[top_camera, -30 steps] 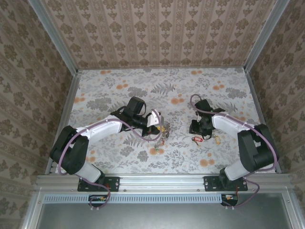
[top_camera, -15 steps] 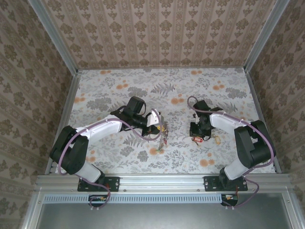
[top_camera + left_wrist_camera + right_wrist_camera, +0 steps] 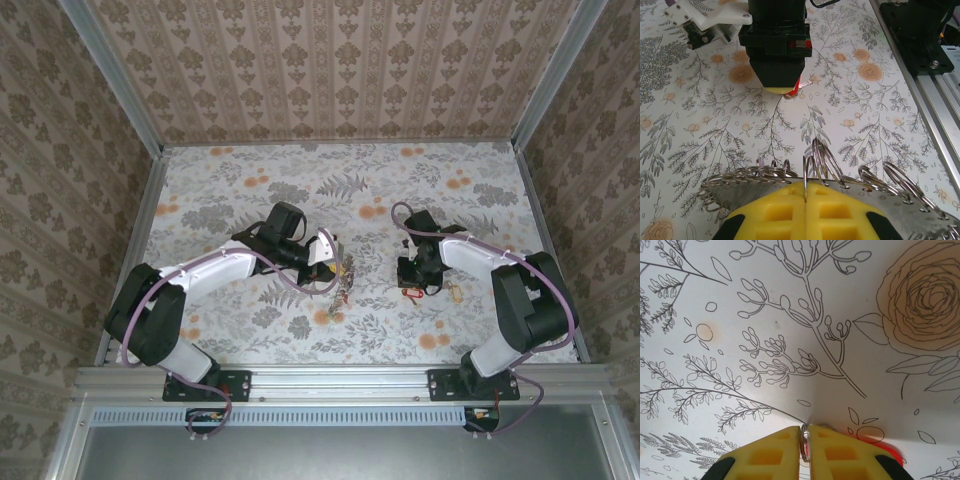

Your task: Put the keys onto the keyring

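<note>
Near the middle of the bench (image 3: 250,190), the left hand (image 3: 805,189) is closed tight on the keyring (image 3: 740,192) and holds it by a thin loop well above the flowered surface. Many silvery loops stand along the rim, and the lower part of the keyring is hidden by the yellow pads (image 3: 775,212). To the right, well apart from it, the right hand (image 3: 804,436) points down at the bench. Its pads are almost together and are still closing around a small metal ring (image 3: 804,442). A red key (image 3: 886,451) lies just beside the right pad and is mostly hidden under it, so I cannot tell if the ring belongs to this key. A small pale thing (image 3: 455,292) lies to the right of this hand, too small to name. Patterned walls (image 3: 330,70) close three sides, and a metal rail (image 3: 340,380) runs along the near edge.
</note>
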